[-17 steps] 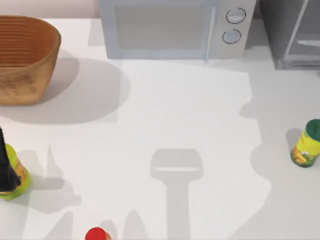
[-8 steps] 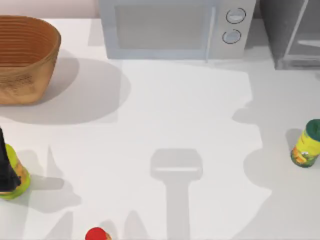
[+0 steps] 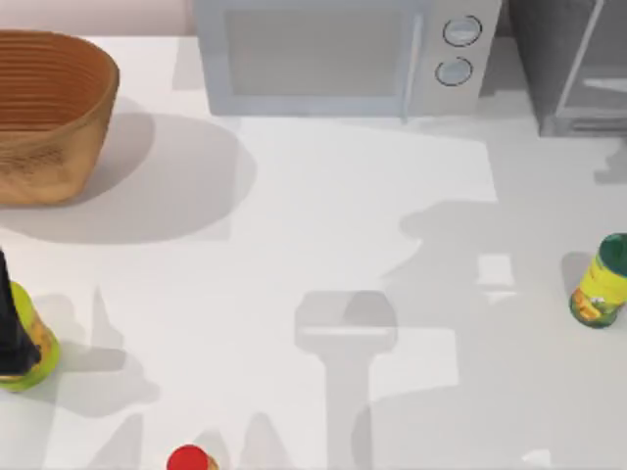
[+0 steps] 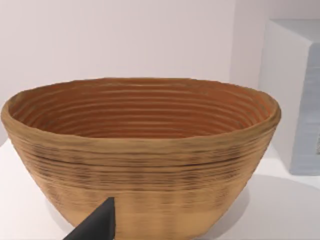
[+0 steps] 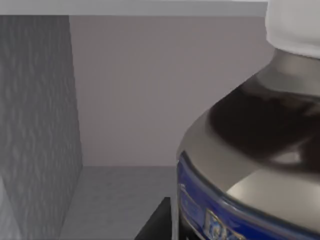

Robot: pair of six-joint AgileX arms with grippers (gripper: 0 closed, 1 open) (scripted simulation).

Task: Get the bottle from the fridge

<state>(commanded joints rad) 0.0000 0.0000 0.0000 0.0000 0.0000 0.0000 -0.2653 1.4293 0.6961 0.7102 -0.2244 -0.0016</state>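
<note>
The bottle (image 5: 250, 150) stands inside the fridge (image 3: 568, 69), looming close in the right wrist view with its white cap cut off at the frame edge (a blue label band shows low on its body). One dark fingertip (image 5: 157, 222) pokes in beside it; whether the right gripper grips anything I cannot tell. The left arm (image 3: 12, 323) sits parked at the table's left edge, facing the basket (image 4: 140, 150).

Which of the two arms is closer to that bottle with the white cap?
The right. Its wrist camera looks into the fridge with the bottle right in front of it. The left gripper is parked at the table's left edge, facing the basket, far from the fridge.
</note>
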